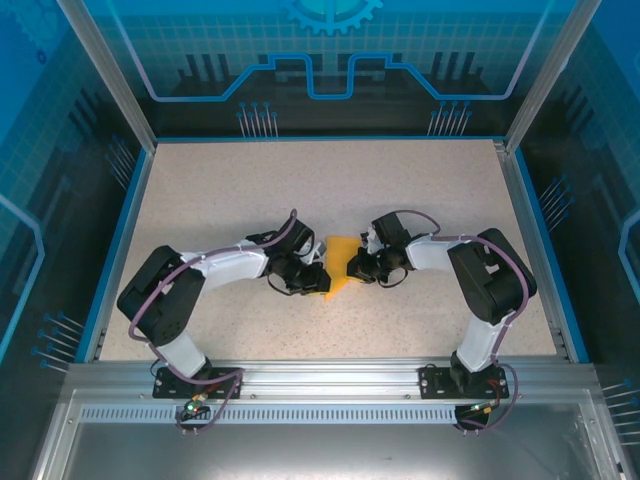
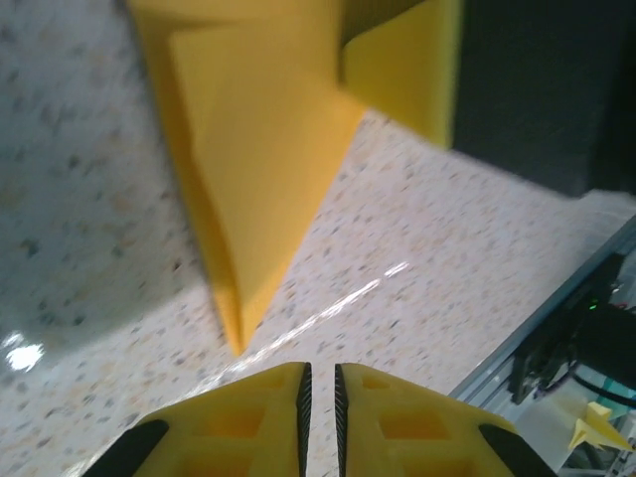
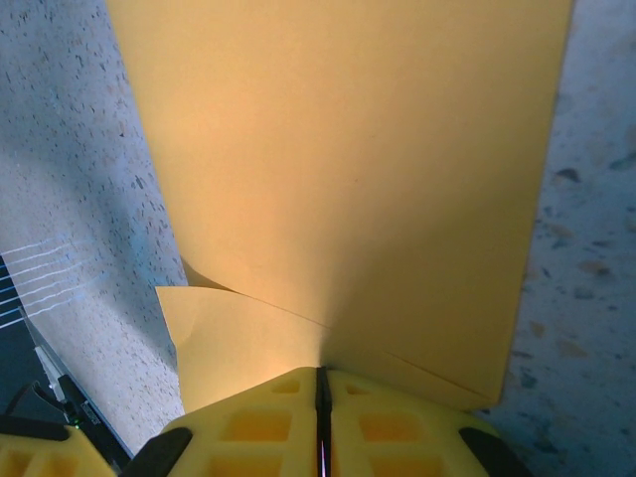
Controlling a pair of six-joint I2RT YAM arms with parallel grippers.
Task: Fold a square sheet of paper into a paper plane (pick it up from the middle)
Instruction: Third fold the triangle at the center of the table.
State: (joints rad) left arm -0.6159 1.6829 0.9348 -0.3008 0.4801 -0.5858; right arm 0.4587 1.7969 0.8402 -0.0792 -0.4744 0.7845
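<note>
Paper [image 1: 341, 262], orange-yellow and creased into a pointed shape with overlapping layers, is sitting at the middle of the speckled tabletop [image 1: 250, 190], between the two grippers. From the right, the right gripper [image 3: 322, 383] is reaching it, its jaws clenching one edge of the sheet. The left gripper [image 2: 319, 383] is hovering just short of the paper's pointed tip, its jaws pressing nearly together with nothing between them.
</note>
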